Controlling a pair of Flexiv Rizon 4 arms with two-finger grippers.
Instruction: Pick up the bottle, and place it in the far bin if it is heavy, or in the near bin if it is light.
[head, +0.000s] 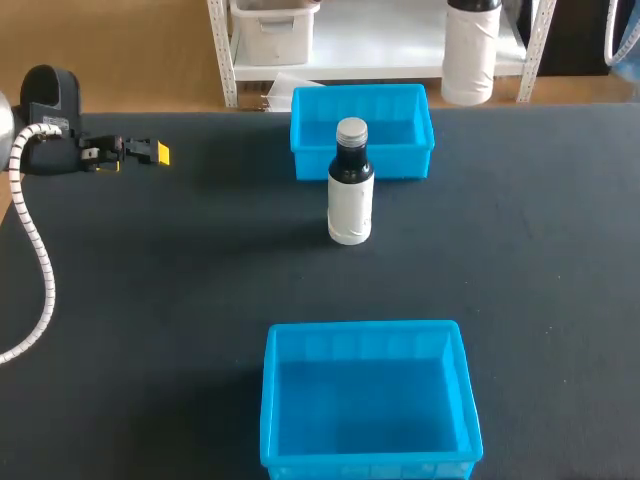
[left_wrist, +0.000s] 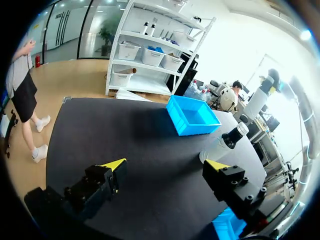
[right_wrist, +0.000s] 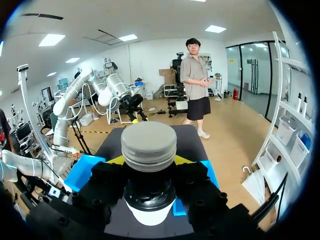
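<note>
On the counter (head: 520, 250), between two blue bins: bottle upright, not yet lifted.
Near bin (head: 365, 328) sits at the front and far bin (head: 361, 160) at the back. The bottle (head: 350, 195) stands just in front of the far bin: white body, dark shoulder, grey screw cap. Step in hand, by judgement: holding up a second bottle. Left pincer (head: 150, 153) hangs wide apart, well aside, holding nothing. Right pincer (right_wrist: 150, 160) flanks the second bottle's neck in its wrist view, yet the head view shows no arm there; it has that bottle in its grip. The next move is to carry the lifted bottle to the bin that suits its weight.
</note>
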